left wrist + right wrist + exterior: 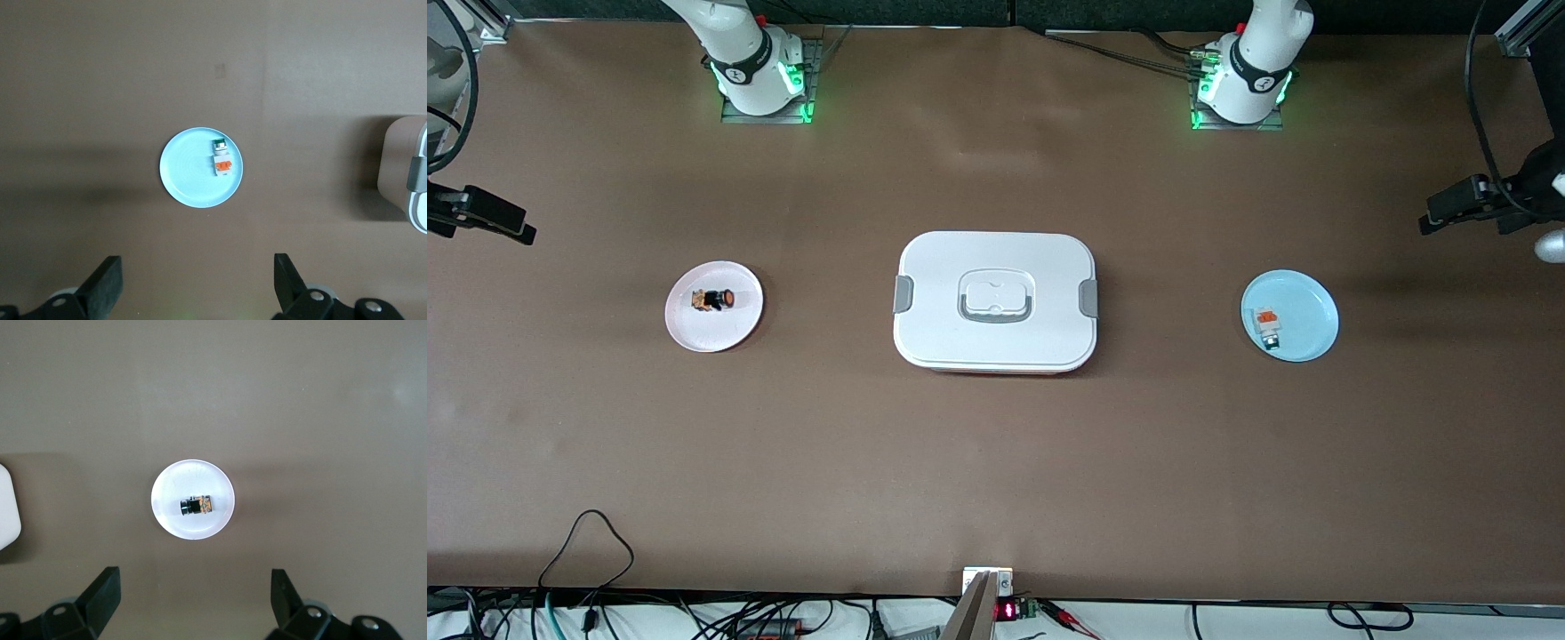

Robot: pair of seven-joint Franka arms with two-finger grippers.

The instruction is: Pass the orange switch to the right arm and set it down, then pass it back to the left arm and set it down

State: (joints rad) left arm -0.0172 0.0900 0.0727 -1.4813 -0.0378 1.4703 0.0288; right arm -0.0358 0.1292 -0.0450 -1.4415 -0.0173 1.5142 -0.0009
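Brown table (pixel 996 462), contents listed from the right arm's end to the left arm's end. Item one: pale pink plate (pixel 734 333), toward the right arm's end, bearing the orange switch (pixel 713 300), a small black cylinder lying on its side near the plate's middle, orange cap at one end. Right hand (pixel 193 603) hangs high over this plate, fingers (pixel 100 593) spread wide and holding nothing; the switch (pixel 195 506) shows on the plate (pixel 175 485) in the right wrist view. Item two: the box (pixel 996 300), large, white, lidded, grey clips at both short ends and a grey-rimmed handle on top, standing at the table's middle between the two plates and well apart from each. Item three: light blue plate (pixel 1307 311), toward the left arm's end, bearing a small white block with an orange patch (pixel 1266 325). Left hand (pixel 197 283) hangs high over this plate (pixel 187 177), fingers (pixel 103 277) spread wide, empty; one corner of the box (pixel 403 173) shows at the edge of the left wrist view. Both arm bases (pixel 756 62) stand along the table's edge farthest from the front camera.
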